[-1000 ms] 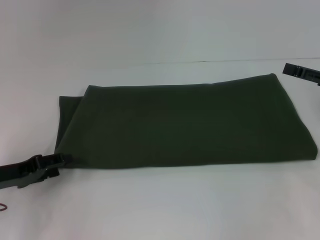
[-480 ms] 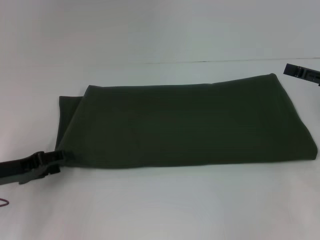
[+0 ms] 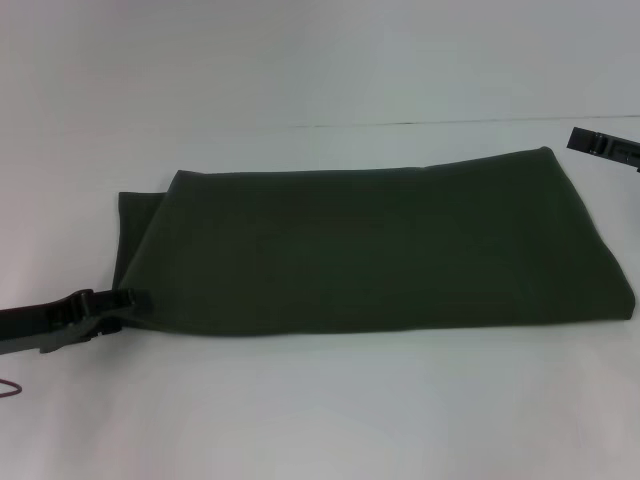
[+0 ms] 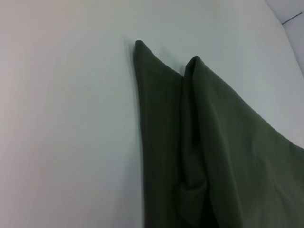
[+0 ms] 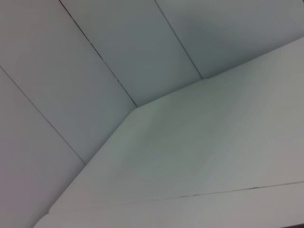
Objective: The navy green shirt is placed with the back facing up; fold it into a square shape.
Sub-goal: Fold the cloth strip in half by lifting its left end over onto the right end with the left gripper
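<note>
White table (image 3: pixel 320 420), folded navy green shirt (image 3: pixel 380 250), left gripper (image 3: pixel 135 300) fingers pinching its near-left corner, right gripper (image 3: pixel 600 145) parked far right, fingers unclear.

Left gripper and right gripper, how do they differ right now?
The left gripper reaches the navy green shirt at its near left corner; the right gripper sits apart, beyond the far right corner. The left shows more of its arm; the right is cut off at the edge. Both are dark, but only the left is low over the white table.

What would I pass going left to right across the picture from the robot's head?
Left pincer at the near left corner → navy green shirt, folded into a long band on the table → right pincer at the far right edge.
</note>
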Controlling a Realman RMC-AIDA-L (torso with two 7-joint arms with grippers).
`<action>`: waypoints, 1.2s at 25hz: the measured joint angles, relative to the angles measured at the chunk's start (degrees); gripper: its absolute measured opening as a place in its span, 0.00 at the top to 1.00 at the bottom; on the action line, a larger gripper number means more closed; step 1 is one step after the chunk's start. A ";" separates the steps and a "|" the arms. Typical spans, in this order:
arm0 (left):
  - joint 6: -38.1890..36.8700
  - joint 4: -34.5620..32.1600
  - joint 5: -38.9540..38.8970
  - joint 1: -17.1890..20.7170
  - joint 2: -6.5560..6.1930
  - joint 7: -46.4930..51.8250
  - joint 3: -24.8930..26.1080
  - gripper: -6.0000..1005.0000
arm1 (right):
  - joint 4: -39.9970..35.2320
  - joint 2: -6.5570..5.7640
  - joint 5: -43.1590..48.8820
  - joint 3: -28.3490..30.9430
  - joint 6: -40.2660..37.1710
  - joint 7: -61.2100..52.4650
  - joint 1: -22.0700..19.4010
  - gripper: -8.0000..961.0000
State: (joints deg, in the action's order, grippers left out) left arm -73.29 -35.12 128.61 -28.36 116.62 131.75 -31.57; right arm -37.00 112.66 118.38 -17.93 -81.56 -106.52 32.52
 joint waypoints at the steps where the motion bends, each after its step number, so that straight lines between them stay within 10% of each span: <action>1: 0.01 -0.03 0.02 -0.10 0.00 0.00 0.00 0.28 | 0.00 0.00 0.00 0.00 0.00 0.00 0.00 0.07; 27: -0.22 -2.30 -0.76 -1.36 0.46 -0.96 0.65 0.31 | 0.08 0.00 0.00 0.00 0.24 0.11 0.00 0.07; 30: -0.02 -2.39 -0.66 -1.29 0.46 -1.13 0.53 0.43 | 0.17 0.00 0.00 0.00 0.27 0.22 0.00 0.08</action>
State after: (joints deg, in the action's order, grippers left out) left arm -73.31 -37.50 127.95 -29.65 117.08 130.62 -31.04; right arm -36.84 112.67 118.38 -17.93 -81.29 -106.31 32.52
